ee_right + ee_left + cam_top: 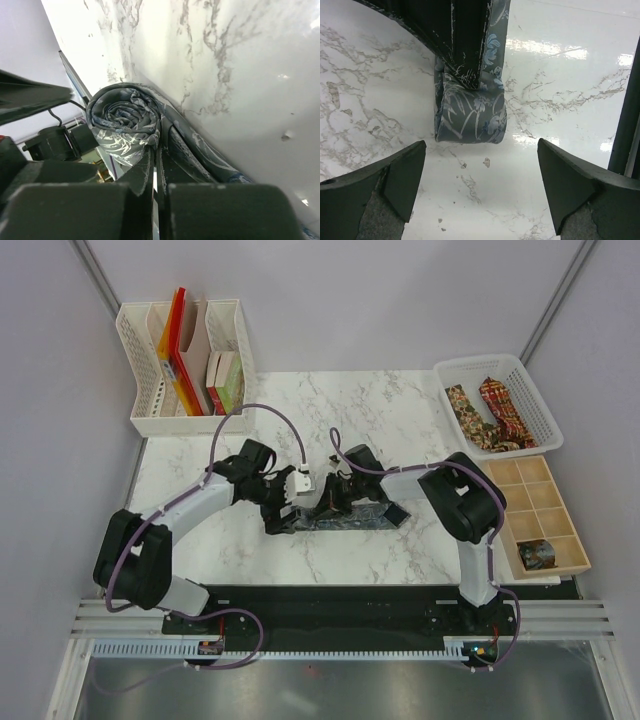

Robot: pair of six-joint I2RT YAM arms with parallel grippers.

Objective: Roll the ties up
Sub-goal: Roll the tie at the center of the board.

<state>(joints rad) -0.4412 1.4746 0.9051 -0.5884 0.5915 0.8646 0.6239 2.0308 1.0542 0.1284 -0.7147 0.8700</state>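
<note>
Grey-green tie [352,517] lies mid worktop [400,410]. One end is rolled into a coil [125,120], and the rest lies flat, running toward the right arm's side. Right end effector [155,152] is clenched, its fingers pinched tight on the tie right at the coil. Left end effector [481,145] is released, jaws wide, facing the coil's outer curve with a gap, not touching. Brown-gold tie [462,408] and red tie [503,405] sit unrolled in the white basket [480,362] at the far right corner.

Right gripper [155,160] crowds the rolled tie [125,122]; tabletop [240,60] around lies open
</note>
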